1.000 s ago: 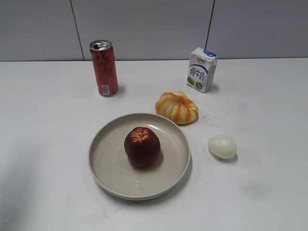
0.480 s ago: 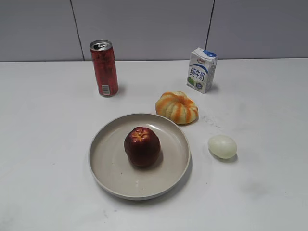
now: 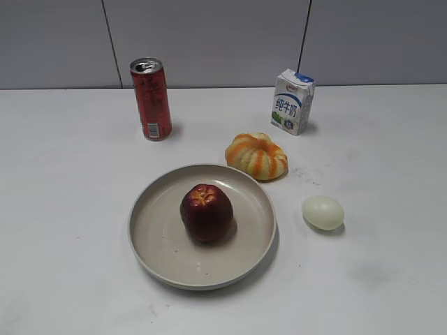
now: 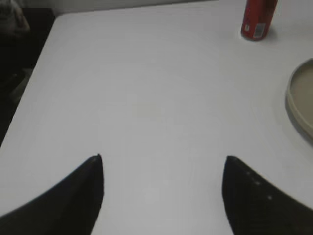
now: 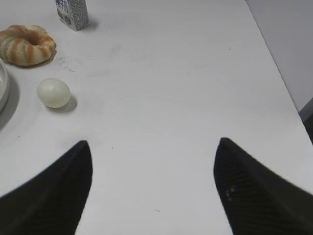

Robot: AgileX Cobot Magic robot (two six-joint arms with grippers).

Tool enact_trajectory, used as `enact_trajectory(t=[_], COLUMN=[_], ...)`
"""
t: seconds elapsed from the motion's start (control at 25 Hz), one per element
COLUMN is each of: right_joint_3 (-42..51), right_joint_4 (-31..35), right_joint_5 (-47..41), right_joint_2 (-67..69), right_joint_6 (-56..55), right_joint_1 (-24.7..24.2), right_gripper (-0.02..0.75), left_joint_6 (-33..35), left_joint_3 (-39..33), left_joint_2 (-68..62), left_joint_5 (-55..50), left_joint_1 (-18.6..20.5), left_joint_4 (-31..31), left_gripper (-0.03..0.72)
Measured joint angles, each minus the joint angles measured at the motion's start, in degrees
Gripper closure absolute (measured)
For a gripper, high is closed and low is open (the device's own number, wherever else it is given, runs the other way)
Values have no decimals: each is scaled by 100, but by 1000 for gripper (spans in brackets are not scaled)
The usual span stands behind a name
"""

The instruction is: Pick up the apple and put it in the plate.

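The dark red apple (image 3: 206, 212) sits upright in the middle of the beige plate (image 3: 157, 241), its yellowish dimple up. Neither arm shows in the exterior view. My left gripper (image 4: 163, 157) is open and empty over bare table, left of the plate, whose rim (image 4: 299, 100) shows at the right edge of the left wrist view. My right gripper (image 5: 153, 142) is open and empty over bare table, right of the plate; the plate's edge (image 5: 2, 85) shows at the far left of the right wrist view. The apple is out of both wrist views.
A red can (image 3: 151, 98) stands back left, and shows in the left wrist view (image 4: 257, 19). A milk carton (image 3: 292, 101) stands back right. An orange-and-white striped pumpkin-shaped thing (image 3: 256, 155) and a pale egg (image 3: 323, 212) lie right of the plate. The table's left edge (image 4: 29, 83) and right edge (image 5: 281, 73) are near.
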State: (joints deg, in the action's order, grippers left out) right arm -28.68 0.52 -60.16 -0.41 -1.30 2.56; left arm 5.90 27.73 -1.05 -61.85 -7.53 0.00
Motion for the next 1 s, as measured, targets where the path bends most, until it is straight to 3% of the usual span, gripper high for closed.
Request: enact_trajectory(t=[1.0], right_joint_3=[0], right_joint_4=[7], right_joint_5=[7], right_joint_2=[0], right_joint_6=[0], right_joint_1=[0], right_gripper=[153], left_joint_6=[-4], left_joint_3=[-52], left_joint_2=[120], left_joint_5=[-45], left_joint_1=[0], left_joint_4=[-322], left_gripper=[116])
